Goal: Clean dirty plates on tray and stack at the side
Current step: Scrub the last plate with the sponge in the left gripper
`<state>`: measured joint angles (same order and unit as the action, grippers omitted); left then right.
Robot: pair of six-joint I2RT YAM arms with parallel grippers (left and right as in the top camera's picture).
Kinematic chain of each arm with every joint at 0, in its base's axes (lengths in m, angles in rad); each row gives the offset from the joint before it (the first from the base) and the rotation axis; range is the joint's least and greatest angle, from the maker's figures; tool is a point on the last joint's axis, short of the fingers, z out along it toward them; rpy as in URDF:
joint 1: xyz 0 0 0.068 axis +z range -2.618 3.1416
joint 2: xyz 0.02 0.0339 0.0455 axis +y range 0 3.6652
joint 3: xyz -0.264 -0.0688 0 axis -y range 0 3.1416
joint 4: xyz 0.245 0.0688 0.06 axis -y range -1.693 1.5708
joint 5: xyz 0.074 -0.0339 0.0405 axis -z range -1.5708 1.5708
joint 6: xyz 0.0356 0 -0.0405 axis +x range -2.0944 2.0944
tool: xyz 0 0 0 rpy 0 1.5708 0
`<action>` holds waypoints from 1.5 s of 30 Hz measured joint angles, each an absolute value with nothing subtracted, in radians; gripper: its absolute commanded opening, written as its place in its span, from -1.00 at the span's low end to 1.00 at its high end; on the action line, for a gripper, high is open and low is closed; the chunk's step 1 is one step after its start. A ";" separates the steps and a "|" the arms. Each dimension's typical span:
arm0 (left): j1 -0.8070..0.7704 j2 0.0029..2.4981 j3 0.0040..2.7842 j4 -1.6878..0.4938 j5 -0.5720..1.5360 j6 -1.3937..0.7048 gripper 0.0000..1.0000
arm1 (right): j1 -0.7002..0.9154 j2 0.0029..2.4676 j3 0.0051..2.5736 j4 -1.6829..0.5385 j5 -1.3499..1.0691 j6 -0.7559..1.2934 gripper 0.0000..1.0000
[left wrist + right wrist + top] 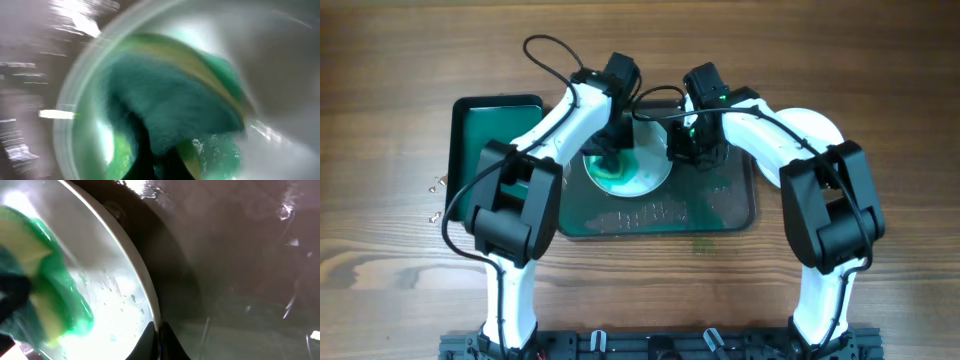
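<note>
The plate point(648, 176) lies on the big dark tray point(732, 208), near its back edge. The right gripper point(682, 146) pinches the plate's right rim, 1 finger on each side, so the plate does not slide. The left gripper point(613, 150) presses a green and yellow sponge point(175, 100) down on the plate to rub off the green mess. Its fingers look closed on the sponge, but the left wrist picture is very blurry. I see only 1 plate on the tray. The arms hide part of the tray, so I cannot tell if it holds more. White plates show at the right side.
</note>
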<state>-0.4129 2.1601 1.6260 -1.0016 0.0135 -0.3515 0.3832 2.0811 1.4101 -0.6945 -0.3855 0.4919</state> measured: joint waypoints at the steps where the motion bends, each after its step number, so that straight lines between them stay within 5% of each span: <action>1: -0.405 2.160 1.626 -1.001 0.112 -0.312 -0.92 | 0.378 2.081 1.409 -0.695 -0.390 0.486 -0.91; 8: -0.426 2.165 1.622 -0.873 0.239 -0.303 -0.92 | 0.372 2.081 1.408 -0.692 -0.400 0.466 -0.91; 19: -0.447 2.165 1.624 -0.955 -0.313 -0.583 -0.92 | 0.376 2.081 1.408 -0.683 -0.423 0.467 -0.92; 24: -0.440 2.165 1.625 -1.049 -0.190 -0.513 -0.92 | 0.383 2.081 1.408 -0.688 -0.429 0.466 -0.92; 29: -0.410 2.165 1.628 -1.037 0.237 -0.221 -0.92 | 0.373 2.081 1.408 -0.690 -0.418 0.462 -0.92; 33: -0.420 2.169 1.623 -0.943 0.339 -0.171 -0.92 | 0.373 2.081 1.408 -0.690 -0.418 0.459 -0.91; 39: -0.425 2.170 1.623 -0.833 0.163 -0.265 -0.92 | 0.374 2.081 1.408 -0.675 -0.419 0.459 -0.91; 45: -0.364 2.172 1.699 -1.007 -0.044 -0.372 -0.92 | 0.377 2.081 1.408 -0.675 -0.423 0.459 -0.91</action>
